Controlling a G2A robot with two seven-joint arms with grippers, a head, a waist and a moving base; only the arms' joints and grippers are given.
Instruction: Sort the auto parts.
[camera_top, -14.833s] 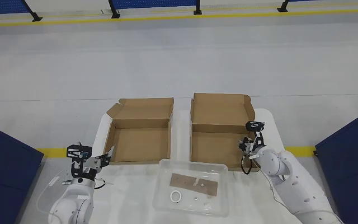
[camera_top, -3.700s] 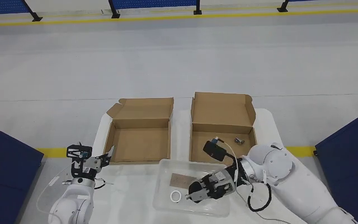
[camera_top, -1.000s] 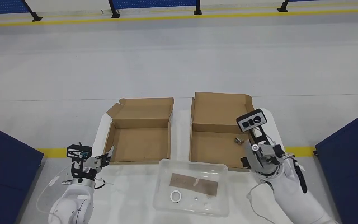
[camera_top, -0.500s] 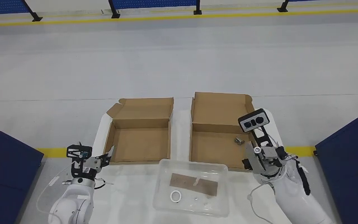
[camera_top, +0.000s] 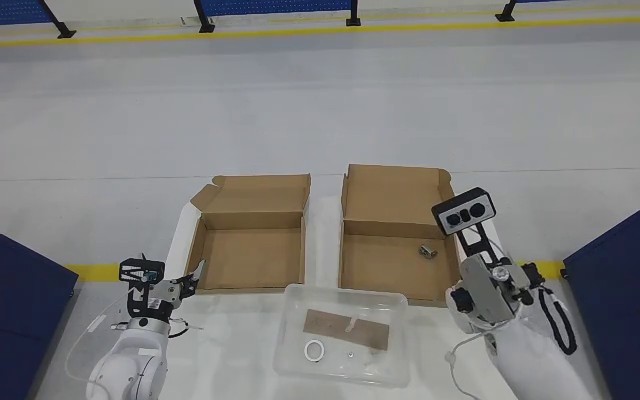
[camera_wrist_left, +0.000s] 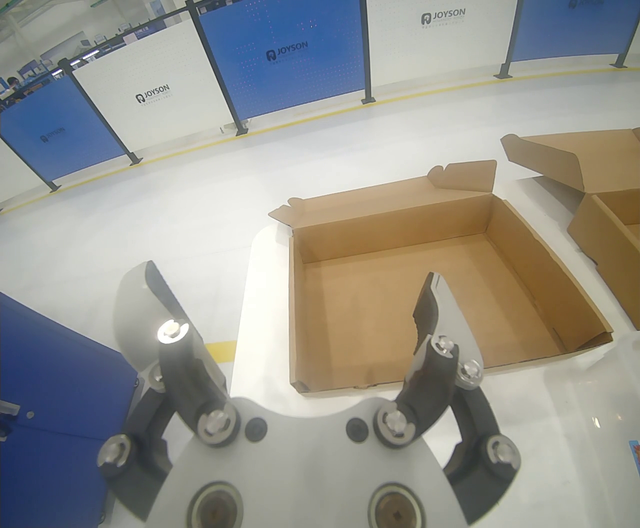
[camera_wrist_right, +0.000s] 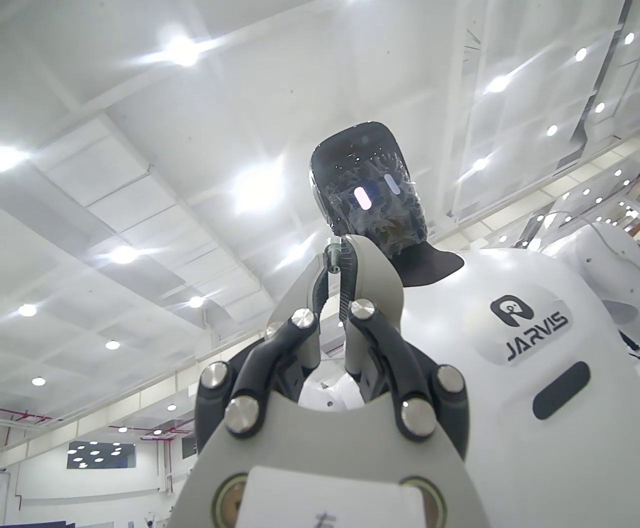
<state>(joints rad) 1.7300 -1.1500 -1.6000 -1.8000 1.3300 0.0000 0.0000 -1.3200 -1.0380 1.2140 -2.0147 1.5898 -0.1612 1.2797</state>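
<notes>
Auto parts split three ways on table (camera_top: 240, 320). Left box (camera_top: 250, 255) open, right box (camera_top: 385, 262) holds small metal part (camera_top: 427, 250); lids folded back at far edges, so I'd enter from near side. Clear tray (camera_top: 345, 375) between arms keeps white ring (camera_top: 314, 350). Left gripper (camera_wrist_left: 290, 272) beside left box corner, jaws spread wide, nothing held, well apart from tray. Right gripper (camera_wrist_right: 336, 260) pointing upward, jaws pinched on small bolt (camera_wrist_right: 331, 250), probably for inspection.

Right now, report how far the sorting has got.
Done: one small metal part lies in the right box. In hand: the right gripper is shut on a small threaded part. Left: the white ring and a small piece in the clear tray; the left box is empty, the left gripper open.
</notes>
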